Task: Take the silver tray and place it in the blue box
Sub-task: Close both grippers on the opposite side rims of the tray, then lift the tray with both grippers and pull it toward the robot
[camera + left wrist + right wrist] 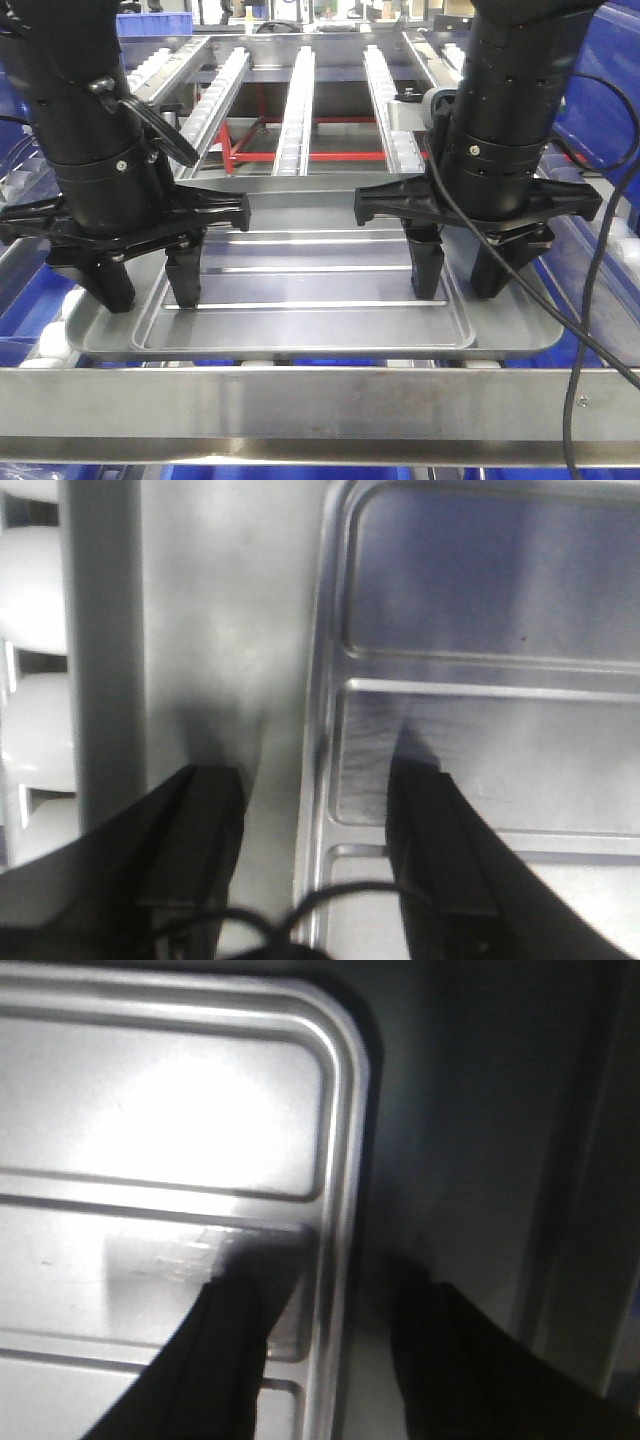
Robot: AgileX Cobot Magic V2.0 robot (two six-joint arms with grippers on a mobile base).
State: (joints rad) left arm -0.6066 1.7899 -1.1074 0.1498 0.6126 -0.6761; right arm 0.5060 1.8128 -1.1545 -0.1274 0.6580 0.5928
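We are seeing the silver tray (pixel 310 290) lying flat beneath both grippers, its long body stretching from one set of jaws to the other.

The left gripper (pixel 150 298) is standing with its jaws spread wide, straddling the tray's left rim. The outer jaw is pointing down outside the rim and the inner jaw is hanging over the recessed panel. In the left wrist view, the left gripper (pixel 310 770) is showing the raised rim of the tray (pixel 480 600) running between the jaws with a clear gap on either side, so nothing is being pinched. Beyond the outer jaw, white rollers (pixel 30 730) are showing behind a grey rail.

The right gripper (pixel 459 290) is mirroring this, jaws spread and straddling the right rim. In the right wrist view, the right gripper (pixel 330 1280) is showing the tray's (pixel 150 1110) rounded corner lying just ahead of the jaws. The rim is passing between them, with the inner jaw over the panel and the outer jaw over a dark surface outside. We are not able to tell whether any fingertip is touching the metal.

Ahead of both sets of jaws, roller rails (pixel 300 100) are running away over a red frame (pixel 300 155). Behind the jaws, on the camera's side, a steel bar (pixel 300 400) is crossing the front view. A blue plastic wall (pixel 610 90) is rising outboard of the right jaws.
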